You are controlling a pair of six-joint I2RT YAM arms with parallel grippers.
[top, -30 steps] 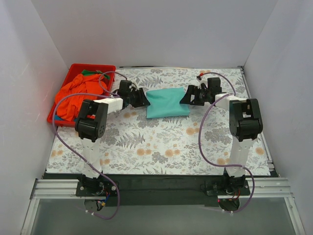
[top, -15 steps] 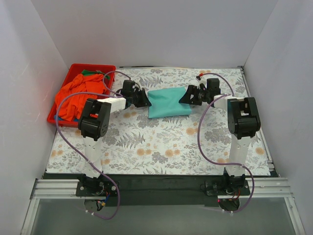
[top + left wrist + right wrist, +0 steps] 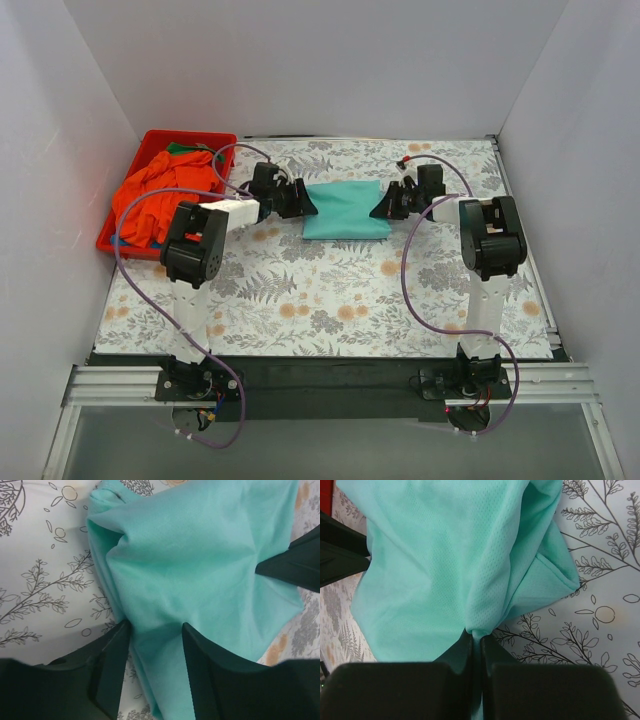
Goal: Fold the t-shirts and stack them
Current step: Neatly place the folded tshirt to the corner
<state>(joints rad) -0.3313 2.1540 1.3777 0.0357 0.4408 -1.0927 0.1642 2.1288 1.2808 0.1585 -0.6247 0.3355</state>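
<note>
Teal t-shirt (image 3: 345, 209) pinched at its right end, upper middle of the floral surface (image 3: 330, 290).
Left claw (image 3: 152, 630) straddles a fold without fully closing; right claw (image 3: 476, 639) is clenched on bunched cloth. Soft, light and limp, it should sag unless taken at edges. Orange t-shirt (image 3: 150, 195) lies in the red bin (image 3: 190, 137), upper left.

Two white-and-black jointed robot arms with purple cables

The left arm (image 3: 192, 262) and right arm (image 3: 490, 262) are showing white link tubes, bulky black joint housings and matte black wedge-shaped jaws, with thin purple cables looping from black base mounts to the wrists.
</note>
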